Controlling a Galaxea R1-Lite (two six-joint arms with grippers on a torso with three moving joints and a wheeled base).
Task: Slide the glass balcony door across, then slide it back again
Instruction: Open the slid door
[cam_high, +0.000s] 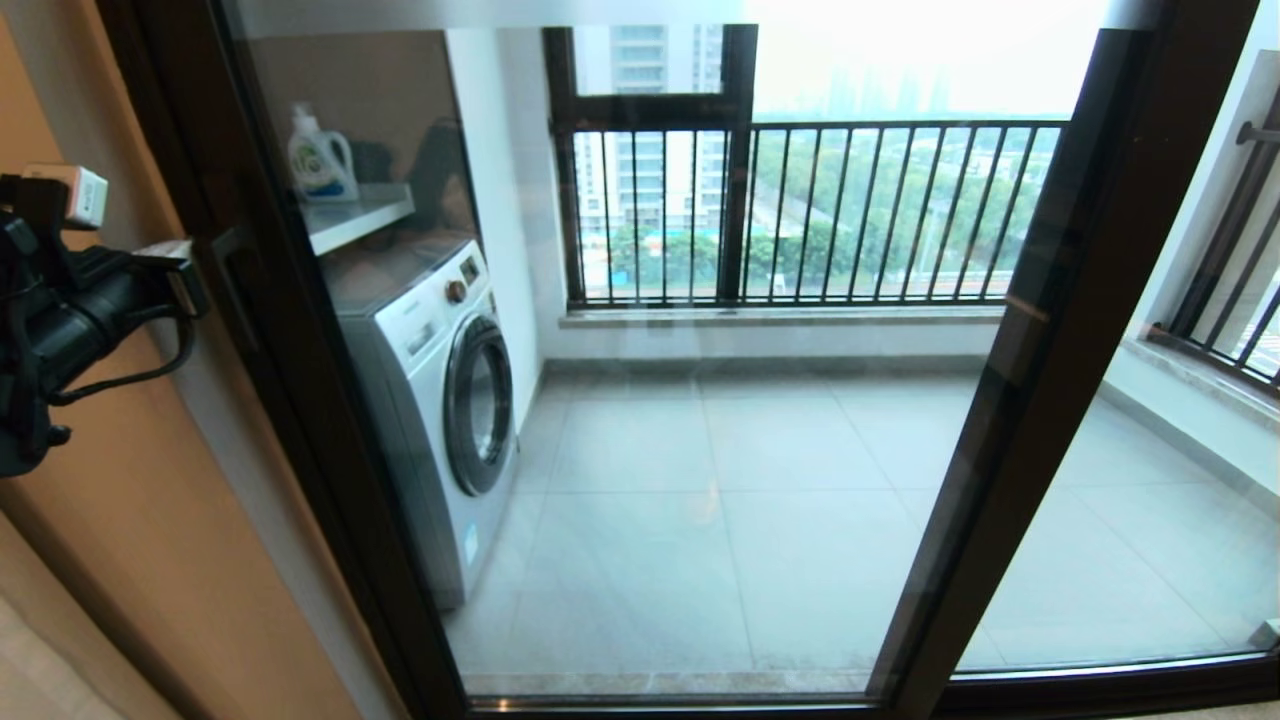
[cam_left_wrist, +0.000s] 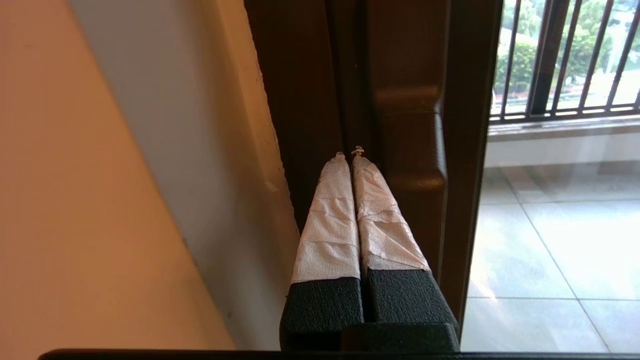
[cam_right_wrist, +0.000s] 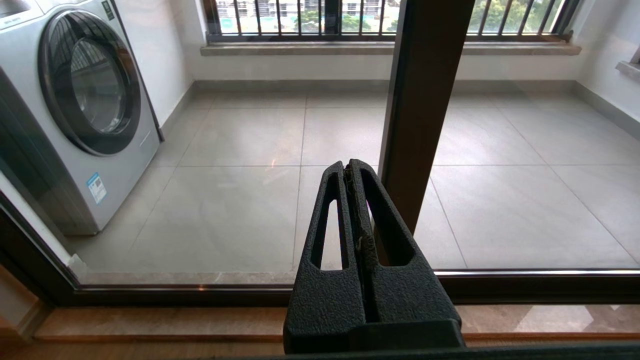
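The glass balcony door (cam_high: 300, 400) fills the head view, its dark brown edge post standing against the wall on the left. A dark bar handle (cam_high: 235, 290) sits on that post. My left gripper (cam_high: 190, 285) is shut and empty, its tape-wrapped fingertips (cam_left_wrist: 342, 165) pressed together at the post, right beside the raised handle (cam_left_wrist: 410, 140). My right gripper (cam_right_wrist: 347, 167) is shut and empty too. It hangs low in front of the glass near the bottom track (cam_right_wrist: 150, 292), close to a second dark post (cam_right_wrist: 425, 100). It is out of the head view.
Behind the glass stand a washing machine (cam_high: 440, 400), a shelf with a detergent bottle (cam_high: 318, 155), a tiled balcony floor (cam_high: 760, 500) and a window with black railing bars (cam_high: 820, 210). An orange wall (cam_high: 130, 520) lies just left of the door frame.
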